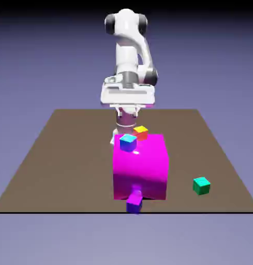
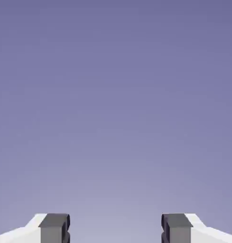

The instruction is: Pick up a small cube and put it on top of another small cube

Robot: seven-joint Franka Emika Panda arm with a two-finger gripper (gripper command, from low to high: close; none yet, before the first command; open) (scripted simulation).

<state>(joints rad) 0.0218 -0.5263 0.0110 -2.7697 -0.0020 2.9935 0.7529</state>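
Hanging beyond the magenta block (image 1: 140, 168) as the exterior view sees it, and higher than it, the gripper (image 2: 116, 228) has its two fingers spread wide, with a broad gap and only backdrop between them (so it has hold of nothing). The white arm (image 1: 127, 54) rises on the far side of the block, folded above its own base. The small green cube (image 1: 201, 186) lies on the table (image 1: 71, 160), off to the block's side toward the exterior view's right, well apart from it and near the table's near edge. A purple cube (image 1: 134, 203) sits at the block's near side, close to its foot (whether the two touch, I cannot tell). A blue cube with a cyan top (image 1: 128, 143) shows against the block's far upper part, toward the exterior view's left. Just beside that, at the block's far upper edge, is an orange cube with a yellow top (image 1: 140, 133), its lower part partly hidden.
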